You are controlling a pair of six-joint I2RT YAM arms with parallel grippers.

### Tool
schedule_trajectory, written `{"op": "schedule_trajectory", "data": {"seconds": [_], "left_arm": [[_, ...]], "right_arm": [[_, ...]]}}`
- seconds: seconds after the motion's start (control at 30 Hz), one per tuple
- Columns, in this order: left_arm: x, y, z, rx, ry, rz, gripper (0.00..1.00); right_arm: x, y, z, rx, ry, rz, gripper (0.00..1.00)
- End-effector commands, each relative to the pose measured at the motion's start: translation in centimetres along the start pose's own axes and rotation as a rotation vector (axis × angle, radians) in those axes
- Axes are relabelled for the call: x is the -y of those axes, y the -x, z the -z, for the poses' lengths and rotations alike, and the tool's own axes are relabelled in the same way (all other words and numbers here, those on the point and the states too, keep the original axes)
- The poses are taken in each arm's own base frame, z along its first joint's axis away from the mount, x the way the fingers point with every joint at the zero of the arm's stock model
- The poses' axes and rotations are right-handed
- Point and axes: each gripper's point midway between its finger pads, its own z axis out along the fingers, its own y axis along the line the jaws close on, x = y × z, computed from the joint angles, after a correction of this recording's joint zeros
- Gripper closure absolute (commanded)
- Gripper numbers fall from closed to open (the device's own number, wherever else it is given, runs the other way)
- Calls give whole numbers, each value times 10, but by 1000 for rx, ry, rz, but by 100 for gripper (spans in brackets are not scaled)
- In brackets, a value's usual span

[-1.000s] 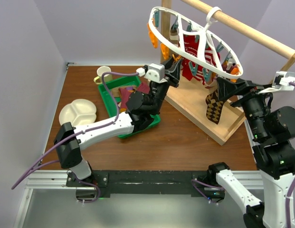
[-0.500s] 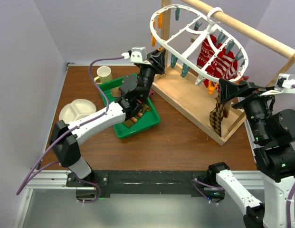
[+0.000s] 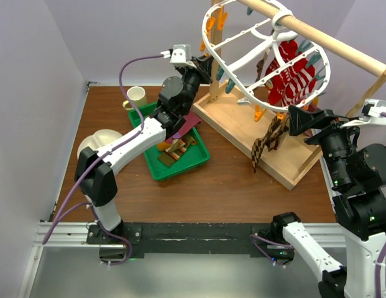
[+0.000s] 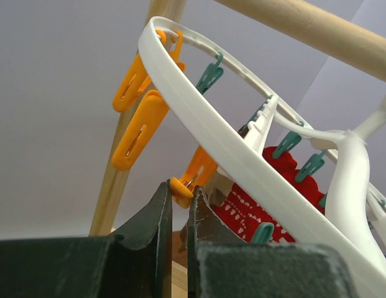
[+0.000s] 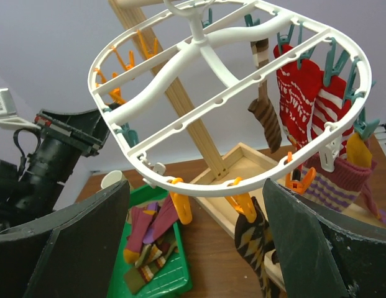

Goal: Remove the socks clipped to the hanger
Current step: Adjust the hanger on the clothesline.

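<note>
At the left claw: clamped together on an orange clip under the left rim of the hanger. At the right claw: spread wide, just below the right rim, near clipped red socks.

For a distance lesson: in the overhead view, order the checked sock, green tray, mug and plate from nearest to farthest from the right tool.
1. Checked sock, hanging beside the right tool.
2. Green tray, mid-table.
3. Mug, back left.
4. Plate, far left.
</note>
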Motion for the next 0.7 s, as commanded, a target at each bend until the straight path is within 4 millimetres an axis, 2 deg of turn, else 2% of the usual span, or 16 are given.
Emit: {"op": "schedule_trajectory", "data": {"seconds": [0.0, 0.23, 0.47, 0.67], "left_arm": [[-8, 4, -19, -6, -1, 9, 100], [-23, -3, -43, -29, 11, -6, 100], [-27, -10, -54, -56, -2, -13, 100], [-32, -15, -67, -89, -4, -27, 100]], "right_arm": [[4, 5, 6, 14, -19, 19, 8], [16, -16, 2, -30, -59, 34, 8], [51, -49, -1, -78, -229, -2, 6], [47, -64, -7, -114, -190, 14, 7]]}}
